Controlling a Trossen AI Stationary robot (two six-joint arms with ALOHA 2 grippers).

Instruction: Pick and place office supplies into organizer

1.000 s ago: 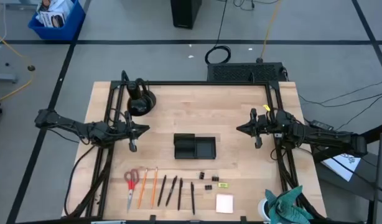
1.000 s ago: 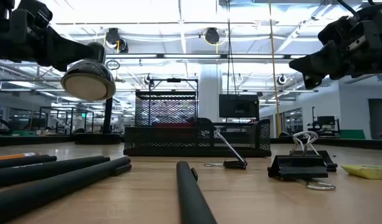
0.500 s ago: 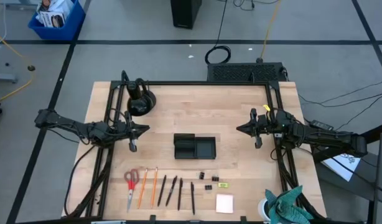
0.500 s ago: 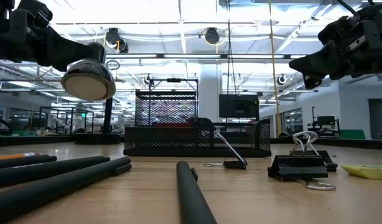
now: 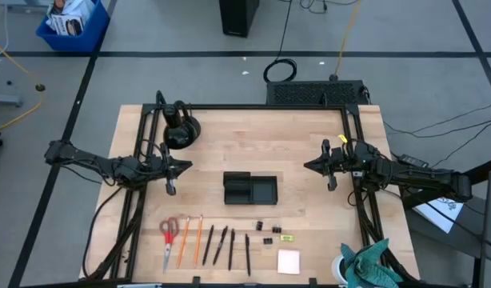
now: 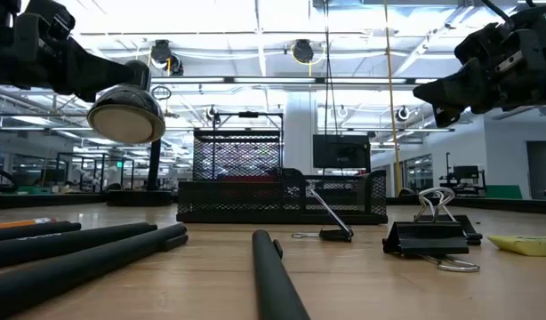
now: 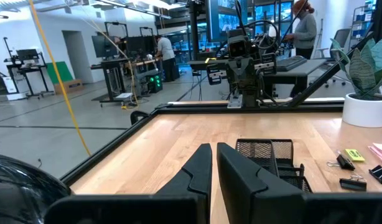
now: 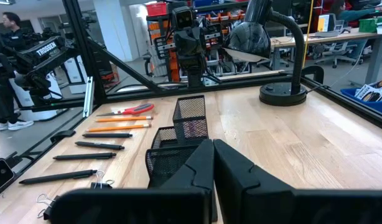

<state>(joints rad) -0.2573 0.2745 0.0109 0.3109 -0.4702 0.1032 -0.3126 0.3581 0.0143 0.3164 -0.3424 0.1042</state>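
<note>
My left fingers and right fingers hover closed, empty, flanking the organizer at centre frame.

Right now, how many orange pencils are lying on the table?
2: one pencil just right of the scissors, the other pencil beside it, left of the pens. None seems hidden.
</note>
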